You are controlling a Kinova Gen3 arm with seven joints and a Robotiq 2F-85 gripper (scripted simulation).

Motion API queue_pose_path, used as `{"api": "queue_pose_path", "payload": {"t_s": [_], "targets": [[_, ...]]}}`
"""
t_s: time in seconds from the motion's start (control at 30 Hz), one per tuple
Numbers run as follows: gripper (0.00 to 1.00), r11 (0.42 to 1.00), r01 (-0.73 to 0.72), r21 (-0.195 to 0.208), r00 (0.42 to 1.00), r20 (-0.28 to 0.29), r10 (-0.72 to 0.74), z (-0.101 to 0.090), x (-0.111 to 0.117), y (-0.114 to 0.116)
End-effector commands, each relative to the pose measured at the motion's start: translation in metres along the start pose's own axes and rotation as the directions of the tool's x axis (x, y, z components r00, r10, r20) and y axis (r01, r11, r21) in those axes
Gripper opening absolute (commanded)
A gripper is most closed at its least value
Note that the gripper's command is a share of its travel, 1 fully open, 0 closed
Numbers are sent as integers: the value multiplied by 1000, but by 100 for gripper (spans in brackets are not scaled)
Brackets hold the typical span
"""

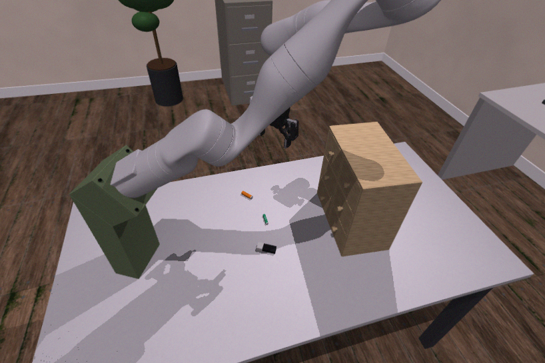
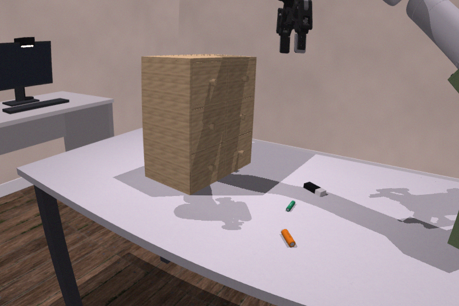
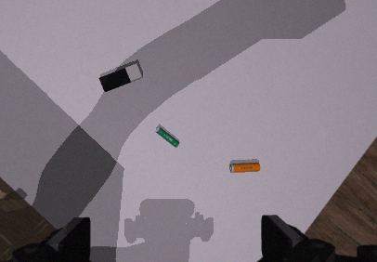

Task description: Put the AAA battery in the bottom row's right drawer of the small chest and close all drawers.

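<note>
The small green battery [image 1: 265,218] [image 2: 290,205] [image 3: 167,137], the AAA by its size, lies on its side on the table [image 1: 211,306] [image 2: 129,213] [image 3: 302,94]. The wooden chest [image 1: 382,218] [image 2: 166,120] [image 3: 19,230] stands upright, with all its drawers pushed in. Its bottom right drawer [image 1: 341,236] [image 2: 233,154] has a small knob. My gripper [image 1: 274,138] [image 2: 292,50] [image 3: 176,235] is open and empty, pointing down high above the table, out in front of the chest. In the wrist view the green battery shows ahead of and between the fingers.
A larger orange battery [image 1: 246,194] [image 2: 288,238] [image 3: 245,167] lies near the green one. A black and white block [image 1: 266,248] [image 2: 314,188] [image 3: 121,75] lies on its other side. The green arm base [image 1: 127,235] stands at the opposite end from the chest.
</note>
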State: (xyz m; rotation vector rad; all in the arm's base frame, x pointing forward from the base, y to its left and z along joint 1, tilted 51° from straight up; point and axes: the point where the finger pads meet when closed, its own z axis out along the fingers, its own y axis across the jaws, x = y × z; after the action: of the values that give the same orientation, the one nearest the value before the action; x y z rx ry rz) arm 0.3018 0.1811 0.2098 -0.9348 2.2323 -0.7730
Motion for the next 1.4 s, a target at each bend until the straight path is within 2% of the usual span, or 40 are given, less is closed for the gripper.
{"api": "queue_pose_path", "payload": {"t_s": [0.0,0.27,0.33,0.73,1.13,1.37], "targets": [[100,999,-50,21,999,-18,50,14,-6,7],[100,956,-290,29,957,-10,291,48,-33,26],[100,956,-290,29,957,-10,291,48,-33,26],[100,835,-550,38,835,9,550,95,-59,49],[100,751,-659,39,752,21,659,120,-69,59],[100,722,-690,39,723,25,690,128,-72,62]]}}
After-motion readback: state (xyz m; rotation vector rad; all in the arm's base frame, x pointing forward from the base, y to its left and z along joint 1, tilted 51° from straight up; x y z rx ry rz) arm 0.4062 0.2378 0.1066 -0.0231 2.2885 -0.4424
